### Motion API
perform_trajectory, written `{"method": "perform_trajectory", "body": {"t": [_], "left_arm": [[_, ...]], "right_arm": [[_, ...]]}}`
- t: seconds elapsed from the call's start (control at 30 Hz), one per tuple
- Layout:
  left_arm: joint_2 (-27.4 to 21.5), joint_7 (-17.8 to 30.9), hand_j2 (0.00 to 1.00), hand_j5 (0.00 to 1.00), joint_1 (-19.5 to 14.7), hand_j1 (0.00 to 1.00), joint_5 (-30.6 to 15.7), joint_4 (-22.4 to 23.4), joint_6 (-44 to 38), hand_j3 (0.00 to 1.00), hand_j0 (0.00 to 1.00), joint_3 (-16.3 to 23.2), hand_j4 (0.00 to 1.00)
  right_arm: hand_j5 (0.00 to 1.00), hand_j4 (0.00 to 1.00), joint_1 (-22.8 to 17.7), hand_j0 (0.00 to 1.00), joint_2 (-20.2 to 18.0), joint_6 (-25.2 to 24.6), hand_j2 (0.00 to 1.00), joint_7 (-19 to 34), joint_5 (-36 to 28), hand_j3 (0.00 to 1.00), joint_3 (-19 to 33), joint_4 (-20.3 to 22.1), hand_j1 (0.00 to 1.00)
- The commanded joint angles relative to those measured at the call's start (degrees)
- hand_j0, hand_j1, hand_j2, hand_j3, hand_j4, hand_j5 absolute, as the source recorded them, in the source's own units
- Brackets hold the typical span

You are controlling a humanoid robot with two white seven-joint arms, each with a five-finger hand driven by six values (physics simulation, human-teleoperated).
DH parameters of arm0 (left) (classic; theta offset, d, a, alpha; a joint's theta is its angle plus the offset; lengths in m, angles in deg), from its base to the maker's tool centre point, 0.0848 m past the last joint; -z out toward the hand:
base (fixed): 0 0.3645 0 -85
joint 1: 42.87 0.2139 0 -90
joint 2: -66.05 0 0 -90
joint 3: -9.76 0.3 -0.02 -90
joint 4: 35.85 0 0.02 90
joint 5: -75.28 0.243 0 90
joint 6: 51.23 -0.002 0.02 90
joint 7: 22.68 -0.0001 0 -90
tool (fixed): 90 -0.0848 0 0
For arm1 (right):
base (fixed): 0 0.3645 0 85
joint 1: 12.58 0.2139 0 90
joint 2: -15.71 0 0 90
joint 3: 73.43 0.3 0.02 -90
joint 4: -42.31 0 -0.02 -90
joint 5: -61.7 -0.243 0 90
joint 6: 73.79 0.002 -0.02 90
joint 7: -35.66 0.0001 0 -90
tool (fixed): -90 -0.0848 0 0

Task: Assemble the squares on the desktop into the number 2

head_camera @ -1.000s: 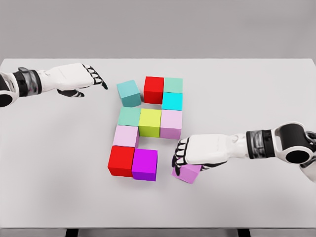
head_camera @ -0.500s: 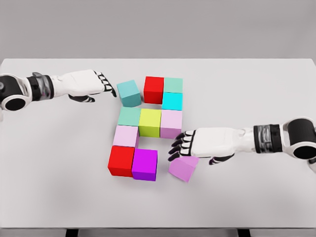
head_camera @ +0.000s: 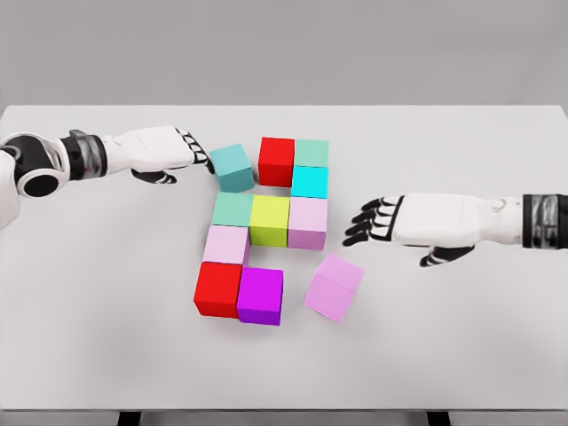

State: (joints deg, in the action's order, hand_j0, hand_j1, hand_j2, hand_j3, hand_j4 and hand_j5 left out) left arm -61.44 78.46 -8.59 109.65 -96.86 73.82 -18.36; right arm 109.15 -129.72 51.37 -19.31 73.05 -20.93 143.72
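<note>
A pale grey worktop (head_camera: 461, 355) fills most of the view; its near edge is visible near the bottom of the picture. The left arm enters from the left edge, its shoulder out of frame, and the left hand (head_camera: 164, 149) lies flat with fingers (head_camera: 197, 153) extended, the tips touching the left side of a teal cube (head_camera: 232, 168) that sits askew, just left of the red cube (head_camera: 276, 161). The right arm enters from the right edge, cut off past the wrist; the right hand (head_camera: 426, 222) hovers with fingers spread and released, holding nothing. Near and left of it lies a loose pink cube (head_camera: 334, 286), tilted, apart from the magenta cube (head_camera: 260, 295). The main cluster (head_camera: 269, 220) of cubes stands mid-worktop, its cubes touching; the far faces are hidden.
</note>
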Motion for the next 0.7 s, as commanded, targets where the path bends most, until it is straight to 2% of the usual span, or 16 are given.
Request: {"method": "perform_trajectory", "body": {"t": [0.0,0.17,0.43,0.57,0.67], "left_arm": [[0.3,-0.1,0.74,0.74,0.0,0.74,-0.3,0.5,-0.1,0.74,0.74,-0.1,0.74],[0.8,0.0,0.74,0.74,-0.4,0.74,-0.3,2.0,-0.1,0.74,0.74,-0.2,0.74],[2.5,0.1,0.74,0.74,-0.5,0.74,-0.3,4.0,-0.1,0.74,0.74,-0.2,0.74],[2.9,0.5,0.74,0.74,-0.7,0.74,-0.3,4.5,-0.1,0.74,0.74,-0.3,0.74],[3.2,0.6,0.74,0.74,-0.8,0.74,-0.3,4.8,-0.1,0.74,0.74,-0.3,0.74]], "right_arm": [[0.99,0.99,0.0,0.99,-1.9,-0.2,0.99,0.0,-0.5,0.99,1.5,0.0,0.99],[0.99,0.99,-0.3,0.99,-7.9,-0.2,0.99,0.0,-0.2,0.99,4.0,-0.1,0.99],[0.99,0.99,-0.4,0.99,-10.6,-0.2,0.99,0.0,0.2,0.99,2.7,-0.2,0.99],[0.99,0.99,4.5,0.99,-13.8,-0.2,0.99,0.0,0.3,0.99,-5.5,-0.2,0.99],[0.99,0.99,4.9,0.99,-15.3,-0.2,0.99,0.0,1.9,0.99,-8.2,-0.2,0.99]]}}
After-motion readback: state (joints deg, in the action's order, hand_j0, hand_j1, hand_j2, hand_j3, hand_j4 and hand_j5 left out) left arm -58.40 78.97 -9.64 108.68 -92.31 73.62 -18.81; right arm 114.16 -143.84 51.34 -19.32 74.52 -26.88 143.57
